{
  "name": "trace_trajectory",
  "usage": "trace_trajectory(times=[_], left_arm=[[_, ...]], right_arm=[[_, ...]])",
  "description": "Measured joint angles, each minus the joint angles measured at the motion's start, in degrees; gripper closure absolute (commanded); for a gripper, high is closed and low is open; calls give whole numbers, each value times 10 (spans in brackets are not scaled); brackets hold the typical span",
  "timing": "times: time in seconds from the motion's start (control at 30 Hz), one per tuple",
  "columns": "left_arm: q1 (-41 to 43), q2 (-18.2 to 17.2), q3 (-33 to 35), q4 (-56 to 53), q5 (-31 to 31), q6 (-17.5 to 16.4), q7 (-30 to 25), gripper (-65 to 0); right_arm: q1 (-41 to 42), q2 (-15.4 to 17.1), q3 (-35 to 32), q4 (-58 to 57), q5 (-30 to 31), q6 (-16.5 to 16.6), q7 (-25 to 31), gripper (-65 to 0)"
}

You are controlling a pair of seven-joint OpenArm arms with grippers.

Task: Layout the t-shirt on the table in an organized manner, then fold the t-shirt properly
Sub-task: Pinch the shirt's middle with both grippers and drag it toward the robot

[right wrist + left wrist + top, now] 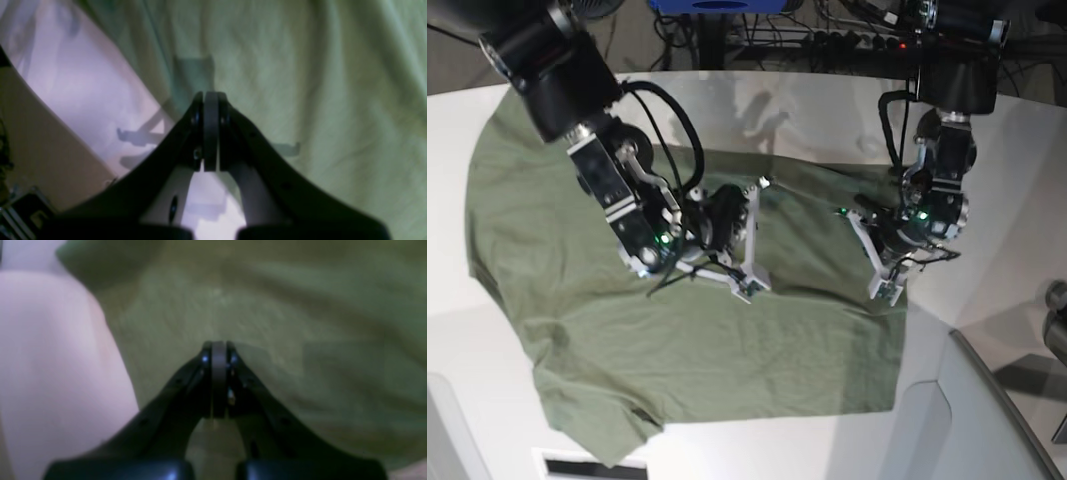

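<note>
base view: the t-shirt [677, 330] lies spread over the white worktop [827, 110], reaching from the far left down to the near middle, with rumples along its near edge and a ridge of folds across its far edge.
left tool [884, 288]: on the scene's right, low over the shirt's right edge; the left wrist view shows its jaws pressed together with no cloth seen between them.
right tool [749, 288]: on the scene's left, over the middle of the shirt; the right wrist view shows its jaws pressed together too, bare of cloth, with the shirt's border and bare worktop just beside it.
shirt state: roughly flat but not squared; which part is a sleeve or the collar cannot be told, and the near-left corner looks bunched.
step in hand: judged as smoothing or layout, with folding not yet begun.
risk one: dragging pressed-together tips across soft cotton could push new wrinkles ahead of them instead of flattening.
risk two: pinching low over the cloth could catch two layers, so lifting would pull the whole shirt askew.
risk three: the right edge sits near the worktop's curved rim; a pull that way could slide cloth off.
</note>
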Motion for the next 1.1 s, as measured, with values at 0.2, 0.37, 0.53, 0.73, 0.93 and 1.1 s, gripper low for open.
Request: trace_trajectory(times=[0.2,0.37,0.53,0.73,0.93,1.1], left_arm=[[42,-13,-33,29,1,2,8,0],[85,-14,-32,31,3,4,0,0],[111,-15,-34,48,2,6,-6,0],[196,-14,-31,155,1,0,70,0],[266,-27,-30,225,3,0,74,0],[298,-26,-31,216,4,-15,62,0]], right_arm=[[38,8,3,-153,-7,-1,80,0],[70,1,3,-239,6,4,146,0],[68,3,3,-239,8,4,153,0],[68,3,3,-239,8,3,155,0],[68,3,3,-239,10,3,155,0],[68,3,3,-239,10,3,155,0]])
